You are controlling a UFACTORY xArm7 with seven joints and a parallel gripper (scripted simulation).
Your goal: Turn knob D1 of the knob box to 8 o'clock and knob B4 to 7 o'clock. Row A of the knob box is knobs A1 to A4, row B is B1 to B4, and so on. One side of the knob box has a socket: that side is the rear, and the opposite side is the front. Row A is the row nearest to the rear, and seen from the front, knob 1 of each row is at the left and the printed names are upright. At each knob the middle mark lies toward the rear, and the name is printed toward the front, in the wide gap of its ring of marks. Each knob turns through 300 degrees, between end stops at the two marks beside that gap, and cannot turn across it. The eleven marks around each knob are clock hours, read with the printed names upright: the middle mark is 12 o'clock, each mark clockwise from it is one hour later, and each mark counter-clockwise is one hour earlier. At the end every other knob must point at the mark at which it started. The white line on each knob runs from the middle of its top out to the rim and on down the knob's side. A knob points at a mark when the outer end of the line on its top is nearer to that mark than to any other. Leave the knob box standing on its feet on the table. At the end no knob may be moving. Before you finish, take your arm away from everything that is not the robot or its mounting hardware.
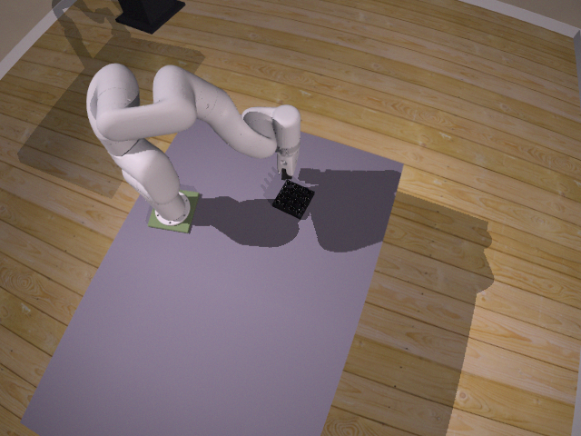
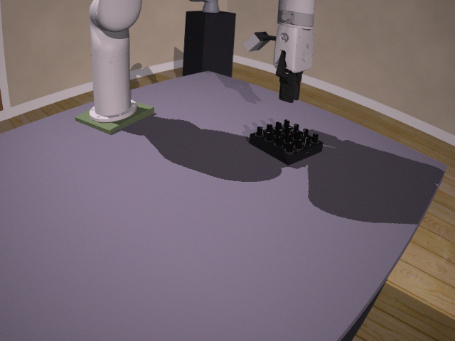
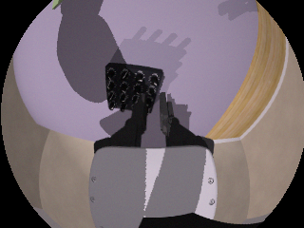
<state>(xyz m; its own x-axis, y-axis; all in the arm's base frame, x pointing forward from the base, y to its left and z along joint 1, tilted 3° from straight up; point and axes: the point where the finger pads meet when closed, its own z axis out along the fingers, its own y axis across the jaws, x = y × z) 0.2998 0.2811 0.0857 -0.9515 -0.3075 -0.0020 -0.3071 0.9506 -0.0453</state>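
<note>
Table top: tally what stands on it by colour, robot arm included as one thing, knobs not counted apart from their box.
Green: 1 (base plate)
White: 1 (robot arm)
Black: 1 (knob box)
Total: 3

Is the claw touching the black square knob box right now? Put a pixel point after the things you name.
No, the black claw (image 2: 289,99) hangs above the box (image 2: 288,158), with a visible gap beneath its fingertips.
</note>
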